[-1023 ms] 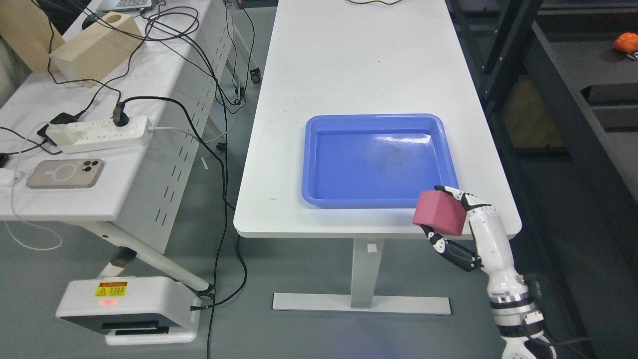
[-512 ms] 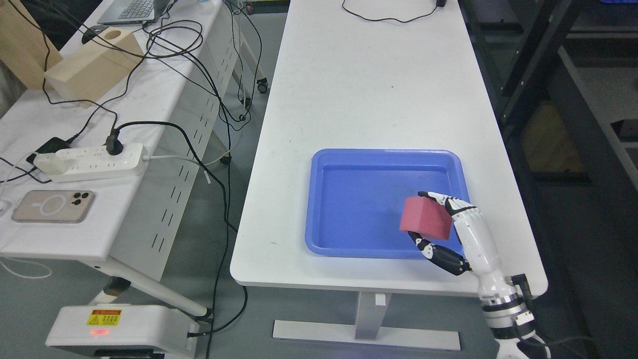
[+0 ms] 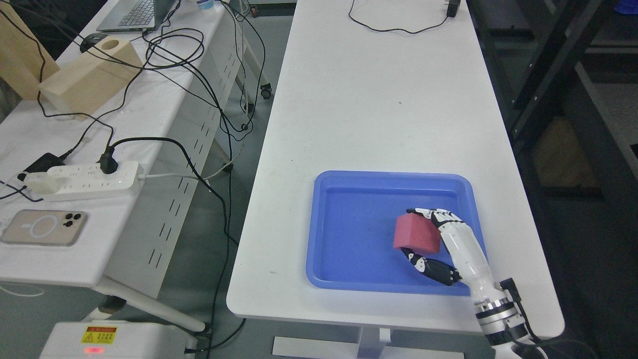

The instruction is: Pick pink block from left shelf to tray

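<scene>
Moved: right hand (image 3: pixel 438 244) with pink block (image 3: pixel 417 233) now sits over the tray (image 3: pixel 349 234) interior; 1 s ago it hung off the table's front edge, outside the tray. Camera also shifted, whole scene slid down in the picture.
Head view, hand: one robot hand showing, the right, arm entering from lower right corner. Fingers (image 3: pixel 428 213) wrapped over the block's top, thumb under its lower edge, block clamped between them.
Head view, block: one pink block, in the hand, over the right part of the tray floor. Cannot tell whether it touches the floor.
Head view, tray: one blue tray, on the near end of the white table (image 3: pixel 369 99), nothing else in it.
Head view, table: one black cable (image 3: pixel 394 27) at the far end.
Head view, side desk: left of the table, carrying one power strip (image 3: pixel 82 180), one phone (image 3: pixel 42 227), one laptop (image 3: pixel 137 12), one wooden box (image 3: pixel 84 77), tangled black wires.
Head view, left arm: not showing.
</scene>
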### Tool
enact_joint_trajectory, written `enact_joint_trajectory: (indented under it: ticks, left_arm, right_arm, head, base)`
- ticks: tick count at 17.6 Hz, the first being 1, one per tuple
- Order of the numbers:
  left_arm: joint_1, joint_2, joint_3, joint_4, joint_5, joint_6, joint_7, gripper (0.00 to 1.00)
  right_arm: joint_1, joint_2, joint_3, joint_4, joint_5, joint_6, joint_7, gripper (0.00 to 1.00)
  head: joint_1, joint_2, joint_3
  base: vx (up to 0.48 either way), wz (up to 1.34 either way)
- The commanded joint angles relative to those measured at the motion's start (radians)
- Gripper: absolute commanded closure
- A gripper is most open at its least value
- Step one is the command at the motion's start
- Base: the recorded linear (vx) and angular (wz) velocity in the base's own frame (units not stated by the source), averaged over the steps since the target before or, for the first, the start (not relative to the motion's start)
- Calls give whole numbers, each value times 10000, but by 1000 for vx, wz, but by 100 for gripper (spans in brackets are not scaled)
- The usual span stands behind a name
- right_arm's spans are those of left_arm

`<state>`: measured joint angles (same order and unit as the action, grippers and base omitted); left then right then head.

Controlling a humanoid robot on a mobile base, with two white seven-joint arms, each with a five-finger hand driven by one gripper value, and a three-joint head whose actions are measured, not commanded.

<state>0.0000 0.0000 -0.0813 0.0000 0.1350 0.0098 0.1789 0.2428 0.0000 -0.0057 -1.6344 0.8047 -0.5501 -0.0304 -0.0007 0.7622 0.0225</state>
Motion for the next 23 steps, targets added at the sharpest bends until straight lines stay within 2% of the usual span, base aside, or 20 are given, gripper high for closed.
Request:
enact_joint_trajectory:
  ticks: [1,3,9,10,12,13,17,19,23]
  left_arm:
    - [-292,175,0,-175,0,-6,6,0]
    - [-307,175,0,-175,0,-6,6,0]
    - [-292,175,0,-175,0,-6,6,0]
    - [-292,175,0,-175,0,-6,6,0]
    - [-292,175,0,-175,0,-6,6,0]
    - [-292,175,0,-175,0,-6,6,0]
    - [-292,175,0,-175,0,-6,6,0]
    - [-292,175,0,-175,0,-6,6,0]
    - [-292,175,0,-175,0,-6,6,0]
  right_arm:
    - [164,-174,118,-8,-1248,40,409,22]
    - [164,-174,-35,-8,-2137,10,961,13]
    - [149,-174,-403,-24,-3368,71,1761,1]
    - [73,-174,-586,-9,-3794,101,1700,1]
    - [-4,-174,-908,-8,-6208,102,1730,1]
    - [-96,-174,-1122,-8,-6814,132,1730,1]
    - [-66,-174,-1263,-8,-7812,-20,1730,1]
    - [-66,-174,-1492,-8,-8581,-997,1776,1]
    - [-51,-174,-1585,-8,-8661,-1356,1776,1]
  head:
    - [0,0,0]
    - [0,0,0]
    - [0,0,0]
    - [0,0,0]
    - [0,0,0]
    - [0,0,0]
    - [0,0,0]
    - [0,0,0]
    - [0,0,0]
  base:
    - [49,0]
    - [22,0]
    - [2,0]
    - [0,0]
    - [0,0]
    - [0,0]
    - [0,0]
    - [0,0]
    - [0,0]
